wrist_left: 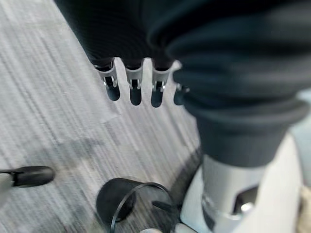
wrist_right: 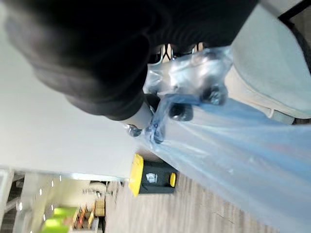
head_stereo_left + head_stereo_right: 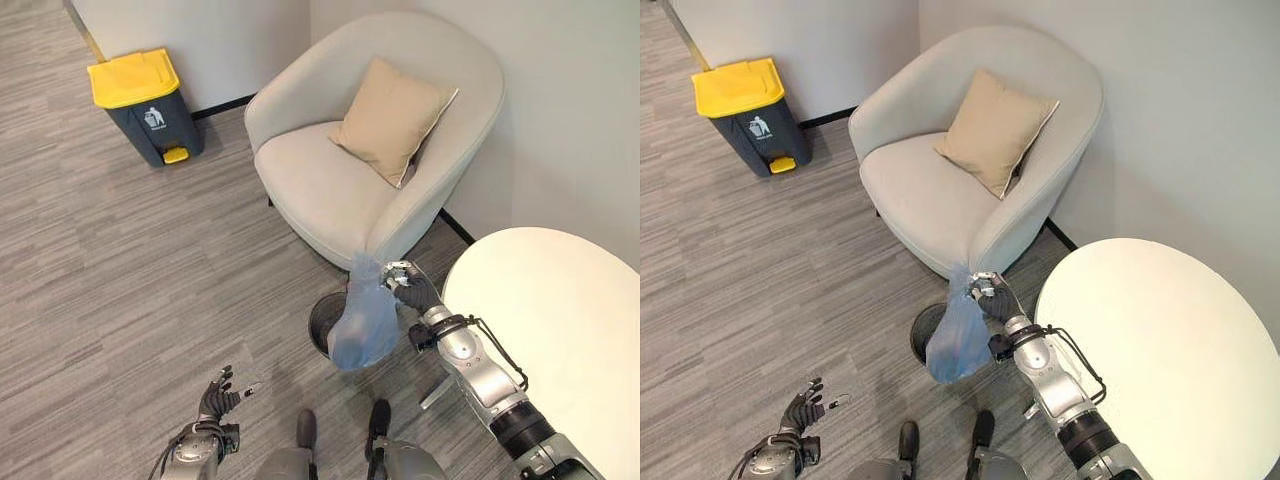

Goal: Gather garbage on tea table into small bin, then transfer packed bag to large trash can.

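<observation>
No readable text or numbers anywhere. Only sign: a small white litter pictogram, a figure dropping waste, on the dark front of the large trash can (image 3: 150,108), just below its yellow lid (image 3: 132,76). Too small for more detail.

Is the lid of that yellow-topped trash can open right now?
No, the large trash can by the wall has its yellow lid lying flat and closed, while the right hand holds the blue bag.
</observation>
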Robot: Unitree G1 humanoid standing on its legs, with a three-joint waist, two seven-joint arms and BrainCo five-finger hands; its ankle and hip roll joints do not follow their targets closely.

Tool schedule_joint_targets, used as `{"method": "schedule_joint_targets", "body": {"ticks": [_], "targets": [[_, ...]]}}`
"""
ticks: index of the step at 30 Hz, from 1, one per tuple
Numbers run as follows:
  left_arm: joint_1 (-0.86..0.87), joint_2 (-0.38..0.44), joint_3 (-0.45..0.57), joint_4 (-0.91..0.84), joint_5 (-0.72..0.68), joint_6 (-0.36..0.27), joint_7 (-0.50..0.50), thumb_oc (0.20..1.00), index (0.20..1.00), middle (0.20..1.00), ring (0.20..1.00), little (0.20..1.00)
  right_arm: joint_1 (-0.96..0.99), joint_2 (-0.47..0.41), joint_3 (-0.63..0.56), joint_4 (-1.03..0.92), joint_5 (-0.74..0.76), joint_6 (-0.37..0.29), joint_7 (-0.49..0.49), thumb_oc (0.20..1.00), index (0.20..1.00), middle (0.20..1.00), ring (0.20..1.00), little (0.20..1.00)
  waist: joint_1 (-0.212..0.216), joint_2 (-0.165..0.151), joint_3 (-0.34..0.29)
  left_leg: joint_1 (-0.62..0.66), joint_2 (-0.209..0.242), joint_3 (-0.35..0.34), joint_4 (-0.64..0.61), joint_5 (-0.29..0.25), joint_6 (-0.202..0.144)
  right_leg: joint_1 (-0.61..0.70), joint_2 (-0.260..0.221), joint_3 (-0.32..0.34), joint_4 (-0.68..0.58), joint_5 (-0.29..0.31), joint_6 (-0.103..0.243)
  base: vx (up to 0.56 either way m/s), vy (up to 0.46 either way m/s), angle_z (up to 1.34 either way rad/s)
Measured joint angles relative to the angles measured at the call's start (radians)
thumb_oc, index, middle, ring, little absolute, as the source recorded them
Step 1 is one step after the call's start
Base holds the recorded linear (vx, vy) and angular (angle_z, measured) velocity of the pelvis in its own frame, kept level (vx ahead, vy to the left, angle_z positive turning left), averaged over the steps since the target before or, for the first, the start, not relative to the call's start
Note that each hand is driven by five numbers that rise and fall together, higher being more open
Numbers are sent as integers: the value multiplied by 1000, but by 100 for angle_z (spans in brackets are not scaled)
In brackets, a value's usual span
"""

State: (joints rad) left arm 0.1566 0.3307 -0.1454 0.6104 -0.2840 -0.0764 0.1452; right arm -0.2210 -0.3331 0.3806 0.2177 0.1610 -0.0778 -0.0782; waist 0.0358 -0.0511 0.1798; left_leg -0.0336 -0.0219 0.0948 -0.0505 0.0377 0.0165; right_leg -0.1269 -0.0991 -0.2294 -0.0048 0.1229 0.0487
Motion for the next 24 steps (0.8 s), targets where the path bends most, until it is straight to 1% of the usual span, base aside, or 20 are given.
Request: {"method": "schedule_joint_targets", "body": {"ticks": [2, 3, 4, 5, 7, 8, 10, 11, 12, 13, 14, 15, 16, 17, 19, 20, 21, 22, 23, 24], "targets": [[31, -2, 2, -17, 0, 2, -13, 1000, 1000, 1000, 1000, 1000, 14, 0, 1, -19, 19, 4, 19, 200, 200, 200, 200, 200, 0, 8, -10, 49, -4, 23, -29, 5, 7, 39, 4, 20, -32, 23, 0, 8, 74, -37], [38, -1, 2, -21, 0, 3, -23, 1000, 1000, 1000, 1000, 1000, 24, -1, 1, -38, 28, 3, 29, 200, 200, 200, 200, 200, -1, 12, -22, 53, -3, 31, -29, 4, 7, 43, 3, 31, -36, 16, 14, -49, 64, -20], [34, 1, 2, -22, 0, 3, -24, 1000, 1000, 1000, 1000, 1000, 22, 0, 0, -39, 38, 2, 33, 200, 200, 200, 200, 200, -1, 12, -24, 54, -5, 31, -29, 4, 7, 42, 3, 34, -36, 15, 16, -88, 67, -14], [30, 1, 2, -27, 0, 4, -27, 1000, 1000, 1000, 1000, 1000, 20, -1, 0, -45, 50, 5, 40, 200, 200, 200, 200, 200, 0, 11, -26, 55, -8, 34, -29, 5, 8, 34, 3, 40, -24, 31, 7, -148, 42, -15], [37, 4, 2, -54, 0, 4, -29, 1000, 1000, 1000, 1000, 1000, 20, 0, 3, -72, 57, 9, 47, 200, 200, 200, 200, 200, 8, 15, -25, 53, -4, 55, -28, 9, 13, 10, 3, 59, 6, 30, 9, -198, 11, -22], [26, 6, 1, -55, 0, 4, -29, 1000, 1000, 1000, 1000, 1000, 15, 0, 2, -78, 58, 7, 49, 200, 200, 200, 200, 200, 8, 18, -23, 42, -4, 57, -14, 10, 15, -6, 4, 73, 32, 25, 17, -211, -20, -5], [-6, 9, 0, -57, 0, 3, -31, 1000, 1000, 1000, 1000, 1000, 11, -6, 1, -78, 58, 6, 48, 200, 200, 200, 200, 200, 8, 26, -15, 10, 0, 48, 17, 11, 20, -39, 1, 106, 90, 2, 51, -165, -72, 20], [-23, 9, 2, -59, 0, 2, -30, 1000, 1000, 1000, 1000, 1000, 9, -8, 2, -77, 57, 6, 48, 200, 200, 200, 200, 200, 10, 36, -7, -5, 16, 39, 27, 15, 32, -52, 5, 123, 144, -48, 66, -131, -127, 36], [-35, 9, 2, -64, 0, 1, -31, 1000, 1000, 1000, 1000, 1000, 7, -12, 2, -77, 57, 6, 48, 200, 200, 200, 200, 200, 15, 52, 1, -15, 35, 21, 35, 19, 32, -65, 19, 124, 272, -128, 73, -99, -152, 40], [-31, 17, 1, -84, 0, 0, -31, 1000, 1000, 1000, 1000, 1000, 4, -14, 1, -78, 56, 3, 47, 200, 200, 200, 200, 200, 30, 56, 1, -36, 47, 9, 45, 23, 30, -65, 26, 125, 367, -194, 76, -129, -271, 30], [-31, 27, 2, -93, 0, -2, -30, 1000, 1000, 1000, 1000, 1000, -4, -16, -2, -82, 56, -3, 46, 200, 200, 200, 200, 200, 47, 41, 0, -53, 53, -1, 50, 38, 14, -51, 24, 123, 385, -253, 70, -108, -267, 17], [-33, 32, 1, -92, 0, -2, -29, 1000, 1000, 1000, 1000, 1000, -15, -15, -2, -82, 56, -3, 46, 200, 200, 200, 200, 200, 61, 29, 0, -70, 50, -9, 51, 59, -11, -10, 31, 121, 310, -285, 55, -138, -279, 14], [-33, 15, 1, -80, 0, 4, -27, 1000, 1000, 1000, 1000, 1000, -23, -25, -3, -81, 56, -2, 43, 200, 200, 200, 200, 200, 69, 49, 11, -86, 70, -31, 58, 69, -25, 24, 65, 119, 217, -248, 1, -129, -191, 20], [-20, 5, -3, -85, 0, 2, -28, 1000, 1000, 1000, 1000, 1000, -23, -32, 1, -81, 56, -2, 39, 200, 200, 200, 200, 200, 73, 65, 13, -99, 89, -39, 59, 81, -41, 56, 98, 116, 154, -205, -11, -156, -194, 18], [-1, -2, -5, -85, -1, 3, -28, 1000, 1000, 1000, 1000, 1000, -24, -43, 0, -81, 55, -3, 36, 200, 200, 200, 200, 200, 84, 75, 14, -131, 118, -73, 63, 106, -76, 55, 136, 95, 121, -180, -38, -175, -155, 37], [2, -5, -11, -84, -1, 4, -30, 1000, 1000, 1000, 1000, 1000, -24, -71, 0, -81, 54, -1, 36, 200, 200, 200, 200, 200, 86, 81, 17, -163, 137, -103, 60, 135, -97, 30, 153, 65, 130, -181, -56, -202, -102, 66], [-4, -8, -13, -83, -1, 5, -30, 1000, 1000, 1000, 1000, 1000, -27, -84, 1, -81, 54, -1, 35, 200, 200, 200, 200, 200, 89, 86, 18, -186, 144, -117, 62, 153, -115, 12, 167, 45, 148, -187, -67, -144, -59, 85], [-16, -9, -22, -75, 0, 6, -30, 1000, 1000, 1000, 1000, 1000, -34, -104, 1, -81, 54, -1, 29, 200, 200, 200, 200, 200, 85, 96, 23, -217, 149, -116, 66, 182, -144, -15, 171, 27, 174, -199, -86, -219, -50, 80], [-43, -7, -38, -75, 0, 8, -31, 1000, 1000, 1000, 1000, 1000, -51, -117, -1, -80, 53, -1, 22, 200, 200, 200, 200, 200, 82, 94, 31, -254, 148, -113, 68, 212, -174, -61, 161, 10, 217, -223, -125, -192, -53, 69], [-50, -6, -44, -71, 0, 9, -31, 1000, 1000, 1000, 1000, 1000, -55, -112, -2, -79, 53, -1, 19, 200, 200, 200, 200, 200, 87, 88, 37, -264, 136, -109, 75, 198, -176, -74, 152, 6, 223, -222, -142, -240, -77, 36]]}}
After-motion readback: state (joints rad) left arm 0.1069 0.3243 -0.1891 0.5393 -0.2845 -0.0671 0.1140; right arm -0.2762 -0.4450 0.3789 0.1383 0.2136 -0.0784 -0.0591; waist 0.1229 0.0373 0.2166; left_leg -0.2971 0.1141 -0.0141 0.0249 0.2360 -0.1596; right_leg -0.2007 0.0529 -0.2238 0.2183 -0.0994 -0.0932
